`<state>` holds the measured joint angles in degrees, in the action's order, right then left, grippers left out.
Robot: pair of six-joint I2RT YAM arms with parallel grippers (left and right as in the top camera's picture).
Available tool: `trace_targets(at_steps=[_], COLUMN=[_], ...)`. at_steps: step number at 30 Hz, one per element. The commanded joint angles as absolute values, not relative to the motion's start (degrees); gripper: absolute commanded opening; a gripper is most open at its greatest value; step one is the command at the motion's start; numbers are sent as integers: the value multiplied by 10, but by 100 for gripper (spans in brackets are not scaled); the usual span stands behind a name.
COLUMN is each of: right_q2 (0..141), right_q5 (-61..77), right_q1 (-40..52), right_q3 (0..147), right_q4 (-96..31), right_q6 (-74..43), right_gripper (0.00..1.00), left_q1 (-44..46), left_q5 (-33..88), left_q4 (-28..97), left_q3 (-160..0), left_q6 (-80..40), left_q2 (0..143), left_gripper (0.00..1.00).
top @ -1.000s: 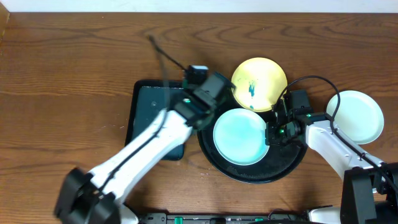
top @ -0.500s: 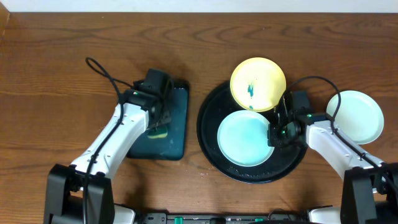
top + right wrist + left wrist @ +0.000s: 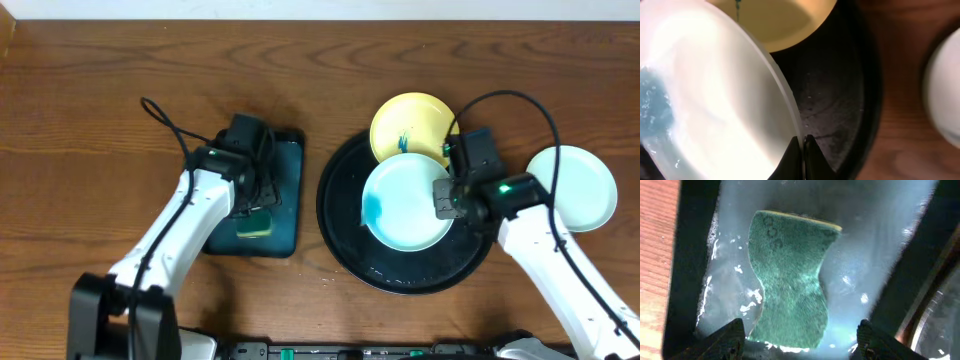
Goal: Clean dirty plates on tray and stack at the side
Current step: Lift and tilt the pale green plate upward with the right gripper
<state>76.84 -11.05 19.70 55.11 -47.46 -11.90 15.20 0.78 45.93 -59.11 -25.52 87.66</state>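
The right pincer (image 3: 802, 150) is pinching the right rim of a mint-white plate (image 3: 405, 205), holding it tilted over the black tray (image 3: 340, 245), with a blue-green smear showing on its left side. The yellow plate (image 3: 410, 125) is lying at the tray's far edge, partly under the held one. A second mint-white plate (image 3: 575, 185) is sitting on the tabletop (image 3: 100, 120) right of the tray. Left of the tray, the left pincer (image 3: 800, 335) is hovering spread over a green sponge (image 3: 790, 280) in the wet teal tray (image 3: 290, 210).
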Motion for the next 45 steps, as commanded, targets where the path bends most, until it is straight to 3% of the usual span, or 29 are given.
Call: trace_targets(at_steps=[1, 8, 19, 45], right_q2=[753, 753, 753, 753], right_q5=[-251, -444, -536, -601], right_q1=[258, 366, 461, 554], right_q3=[576, 635, 658, 658], right_q4=[-498, -535, -551, -551], right_q6=[-120, -132, -65, -1], right_gripper=[1, 1, 1, 1], left_q1=[150, 150, 150, 150], left_q5=[11, 11, 11, 11], left_q4=[465, 471, 471, 471], left_q3=[-620, -620, -620, -620], left_q6=[-251, -251, -251, -251], left_q2=[811, 758, 761, 761], left_gripper=[75, 81, 82, 82])
